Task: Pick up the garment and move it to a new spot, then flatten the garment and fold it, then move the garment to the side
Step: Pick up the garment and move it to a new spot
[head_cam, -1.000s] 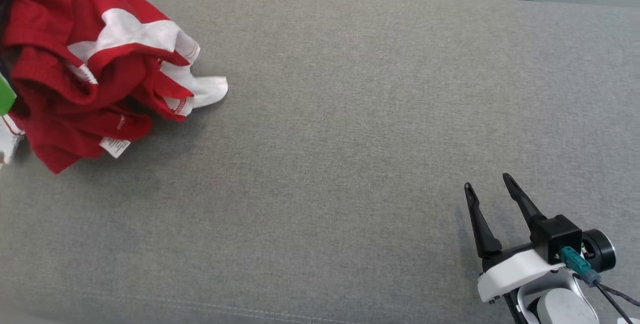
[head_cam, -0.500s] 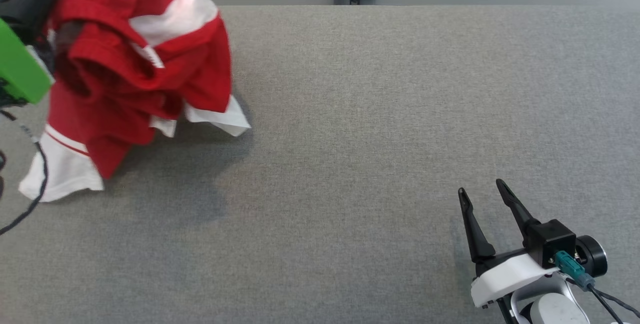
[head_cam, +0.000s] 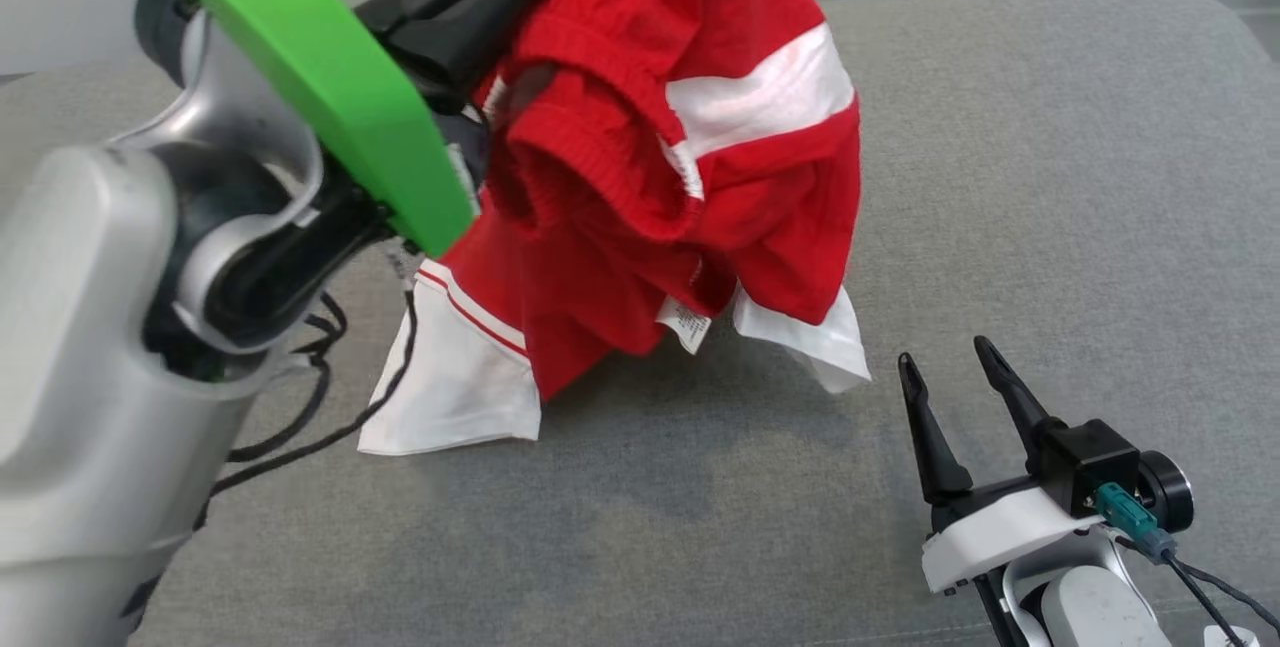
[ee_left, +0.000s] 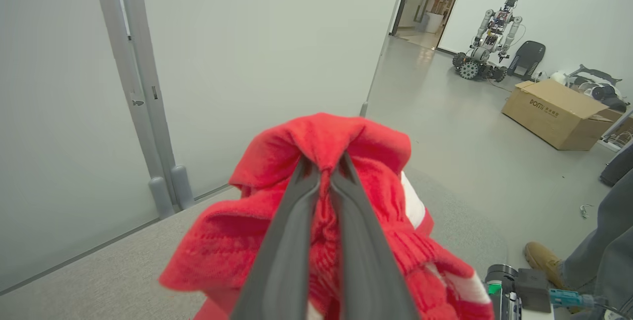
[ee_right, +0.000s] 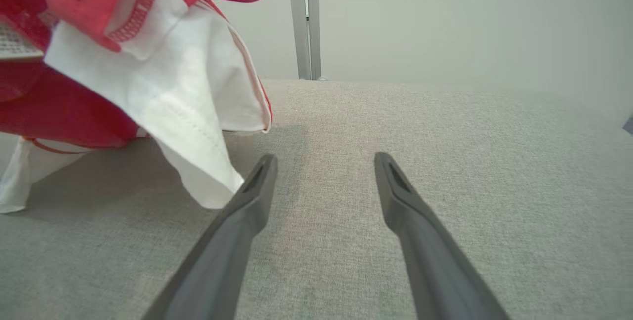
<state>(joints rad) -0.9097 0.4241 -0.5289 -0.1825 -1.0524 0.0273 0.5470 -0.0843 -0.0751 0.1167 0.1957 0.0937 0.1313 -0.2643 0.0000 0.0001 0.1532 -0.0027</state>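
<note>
Pinching a raised fold of the red garment (ee_left: 346,137) in the left tool (ee_left: 324,164), fingers (ee_left: 292,241) pressed close on it. Bunching down on both sides of the tool. Sitting well beyond and right of the tool: cardboard box (ee_left: 554,112), another robot (ee_left: 487,38).

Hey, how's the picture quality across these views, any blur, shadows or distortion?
Head view: the near forearm looks soft; the garment casts a diffuse shadow on the grey surface. Left wrist view: the door frame leans, wide-angle distortion. Right wrist view: the close white hem is slightly blurred, lighting even, no glare.
</note>
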